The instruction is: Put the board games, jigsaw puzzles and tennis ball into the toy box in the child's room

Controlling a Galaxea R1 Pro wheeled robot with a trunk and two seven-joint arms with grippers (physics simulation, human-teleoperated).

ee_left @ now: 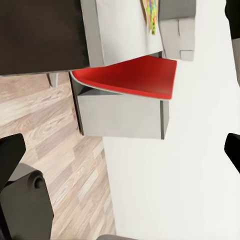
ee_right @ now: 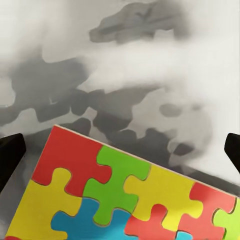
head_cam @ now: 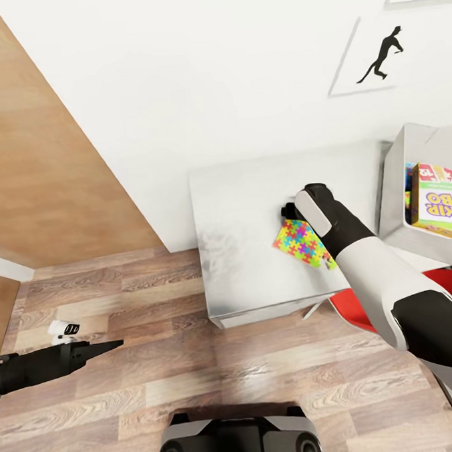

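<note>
A jigsaw puzzle of bright yellow, red, green and blue pieces lies flat on the light grey table. My right gripper hangs just over the puzzle's far edge, its fingers mostly hidden under the wrist. In the right wrist view the right gripper is open, a dark fingertip at each side, with the puzzle close below it. The grey toy box stands at the right and holds a "SKIP BO" board game. My left gripper hovers low over the floor at the left, open and empty.
A red chair seat sits below the toy box, beside the table's near right corner. Wood-plank floor spreads in front of the table. A wooden panel stands at the left, and silhouette prints hang on the white wall.
</note>
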